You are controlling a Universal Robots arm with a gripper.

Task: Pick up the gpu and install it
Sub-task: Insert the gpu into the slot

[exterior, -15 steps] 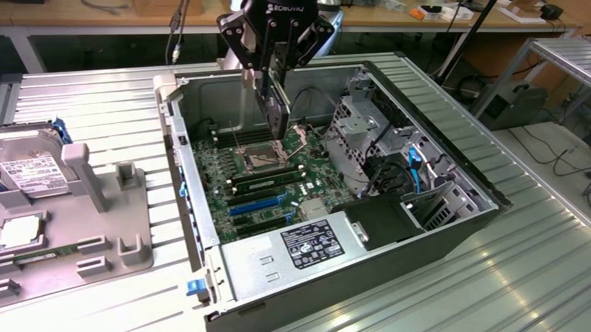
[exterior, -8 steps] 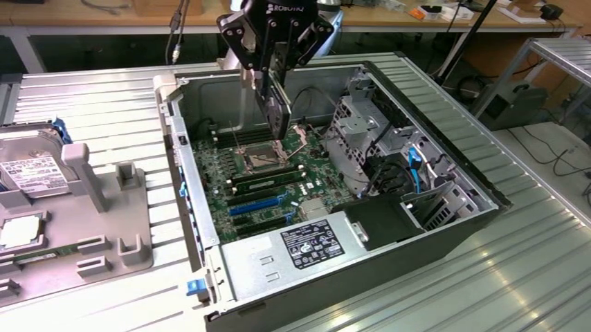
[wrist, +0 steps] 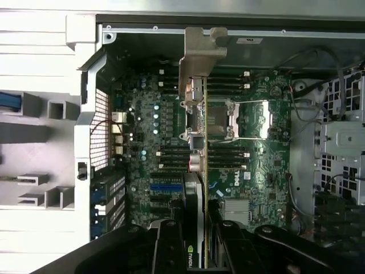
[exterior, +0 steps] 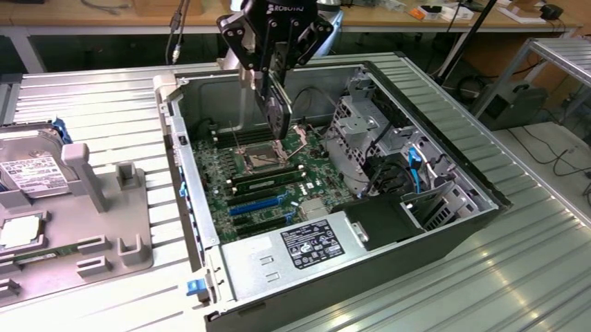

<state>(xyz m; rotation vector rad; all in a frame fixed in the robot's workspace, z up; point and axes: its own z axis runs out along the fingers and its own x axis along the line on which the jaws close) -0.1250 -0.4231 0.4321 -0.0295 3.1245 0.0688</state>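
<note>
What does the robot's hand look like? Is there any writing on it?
The gripper is black all over, built from chunky jointed links with round bolts, a bit like a claw with two fingers. Near its top, white letters spell ROBOTIQ.

Ribbed silver table [exterior: 517, 277] is recorded across the scene; light is reflected in pale streaks at the exterior view's near right. A wooden bench [exterior: 93, 17] is set along the far edge, with a small orange item [exterior: 431, 12] laid on it. A black pole [exterior: 473, 34] is seen slanting before it. A metal-framed rack [exterior: 554, 52] is placed far right, a dark box [exterior: 508, 104] beneath. The pale floor [exterior: 526, 135] is crossed by black cables.
</note>
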